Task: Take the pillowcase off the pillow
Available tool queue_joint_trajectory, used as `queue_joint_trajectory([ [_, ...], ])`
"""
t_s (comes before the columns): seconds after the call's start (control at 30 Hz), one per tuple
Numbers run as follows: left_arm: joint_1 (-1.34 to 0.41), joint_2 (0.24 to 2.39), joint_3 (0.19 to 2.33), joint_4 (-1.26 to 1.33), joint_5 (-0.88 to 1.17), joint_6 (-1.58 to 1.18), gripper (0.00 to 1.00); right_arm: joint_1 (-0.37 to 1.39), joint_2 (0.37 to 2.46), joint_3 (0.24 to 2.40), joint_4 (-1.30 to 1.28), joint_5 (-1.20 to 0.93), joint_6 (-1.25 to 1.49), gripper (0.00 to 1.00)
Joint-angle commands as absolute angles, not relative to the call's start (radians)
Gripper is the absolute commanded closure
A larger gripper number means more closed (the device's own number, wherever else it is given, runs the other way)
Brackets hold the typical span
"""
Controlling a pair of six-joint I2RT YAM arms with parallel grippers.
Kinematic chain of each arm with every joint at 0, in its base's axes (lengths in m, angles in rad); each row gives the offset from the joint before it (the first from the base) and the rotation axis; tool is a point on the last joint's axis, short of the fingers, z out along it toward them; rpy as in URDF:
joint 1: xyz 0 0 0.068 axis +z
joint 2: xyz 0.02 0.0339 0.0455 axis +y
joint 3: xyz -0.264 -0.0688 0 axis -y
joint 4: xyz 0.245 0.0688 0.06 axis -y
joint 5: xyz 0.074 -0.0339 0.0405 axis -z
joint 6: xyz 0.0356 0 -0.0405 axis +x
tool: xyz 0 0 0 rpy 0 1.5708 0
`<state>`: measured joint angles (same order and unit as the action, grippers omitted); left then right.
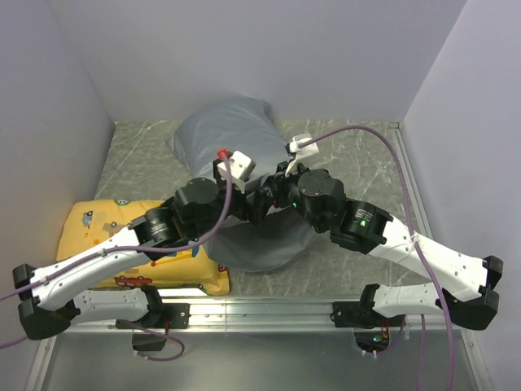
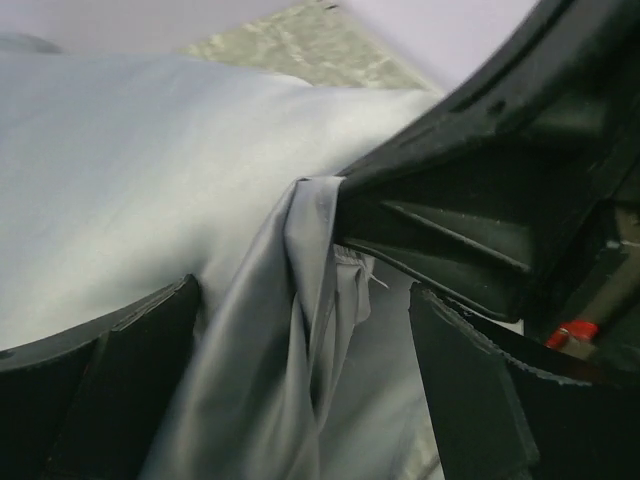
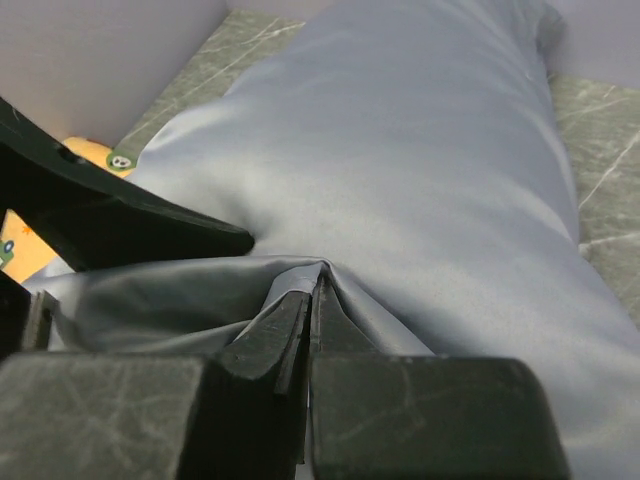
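Pillowcase [image 1: 232, 134]: grey, mid-table [image 1: 366, 163], bulk toward 12 o'clock; pillow hidden inside, not out yet.
Yellow pillow [image 1: 98, 224]: at 8 o'clock, not involved.
Right gripper [image 3: 308, 300]: clamped tight on a raised fold of pillowcase.
Left gripper [image 2: 305, 300]: my jaws wide apart, straddling that fold, gripping nothing.
Risk: thin pinch slips when I pull; left bite catches pillow too.

even, soft overhead light, faint shadows; wrist views slightly blurred up close.
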<state>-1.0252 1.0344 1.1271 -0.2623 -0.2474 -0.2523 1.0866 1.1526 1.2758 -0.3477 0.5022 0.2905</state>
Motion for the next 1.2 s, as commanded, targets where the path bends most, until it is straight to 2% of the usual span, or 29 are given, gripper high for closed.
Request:
queue_joint_trajectory([
  [0.0, -1.121, 1.104, 1.203, -0.196, -0.454, -0.129, 0.09, 1.074, 1.098, 1.33, -0.242, 0.476, 0.307, 1.0],
  [0.07, -1.167, 1.153, 1.222, -0.18, -0.539, -0.094, 0.11, 1.068, 1.091, 1.335, -0.253, 0.471, 0.307, 1.0],
  [0.13, -1.178, 1.195, 1.249, -0.192, -0.737, -0.089, 0.16, 1.066, 1.072, 1.328, -0.252, 0.48, 0.308, 1.0],
  [0.17, -1.18, 1.224, 1.264, -0.19, -0.788, -0.092, 0.24, 1.066, 1.065, 1.318, -0.253, 0.483, 0.313, 1.0],
  [0.23, -1.178, 1.229, 1.253, -0.137, -0.929, -0.091, 0.32, 1.058, 1.037, 1.307, -0.252, 0.482, 0.319, 1.0],
  [0.27, -1.172, 1.214, 1.237, -0.106, -0.948, -0.084, 0.4, 1.058, 1.028, 1.292, -0.249, 0.473, 0.325, 1.0],
  [0.33, -1.161, 1.194, 1.229, -0.037, -0.951, -0.089, 0.45, 1.058, 1.003, 1.279, -0.252, 0.469, 0.33, 1.0],
  [0.37, -1.148, 1.178, 1.226, -0.014, -0.948, -0.087, 0.53, 1.058, 0.996, 1.266, -0.253, 0.459, 0.336, 1.0],
  [0.43, -1.137, 1.178, 1.235, 0.018, -0.942, -0.078, 0.63, 1.058, 0.967, 1.243, -0.244, 0.442, 0.341, 1.0],
  [0.47, -1.129, 1.187, 1.245, 0.02, -0.945, -0.077, 0.75, 1.055, 0.956, 1.215, -0.239, 0.436, 0.344, 1.0],
  [0.57, -1.123, 1.21, 1.291, 0.009, -0.905, -0.083, 0.9, 1.057, 0.924, 1.169, -0.247, 0.478, 0.354, 0.96],
  [0.6, -1.123, 1.215, 1.301, 0.006, -0.894, -0.089, 0.91, 1.058, 0.913, 1.157, -0.253, 0.489, 0.357, 0.87],
  [0.67, -1.121, 1.232, 1.325, 0.003, -0.888, -0.109, 0.94, 1.058, 0.907, 1.135, -0.276, 0.535, 0.365, 0.76],
  [0.7, -1.121, 1.238, 1.334, 0.003, -0.887, -0.113, 0.94, 1.057, 0.907, 1.129, -0.3, 0.579, 0.368, 0.62],
  [0.77, -1.121, 1.253, 1.362, -0.037, -0.887, -0.127, 0.95, 1.058, 0.916, 1.12, -0.337, 0.671, 0.388, 0.46],
  [0.8, -1.121, 1.259, 1.371, -0.047, -0.884, -0.13, 0.95, 1.057, 0.929, 1.115, -0.368, 0.746, 0.394, 0.31],
  [0.83, -1.121, 1.262, 1.379, -0.057, -0.877, -0.143, 0.95, 1.06, 0.933, 1.112, -0.376, 0.771, 0.4, 0.26],
  [0.9, -1.121, 1.259, 1.382, -0.058, -0.862, -0.15, 0.94, 1.06, 0.937, 1.095, -0.347, 0.782, 0.374, 0.18],
  [1.17, -1.109, 1.259, 1.408, -0.086, -0.781, -0.19, 0.93, 1.109, 1.005, 1.097, -0.267, 0.854, 0.285, 0.15],
])
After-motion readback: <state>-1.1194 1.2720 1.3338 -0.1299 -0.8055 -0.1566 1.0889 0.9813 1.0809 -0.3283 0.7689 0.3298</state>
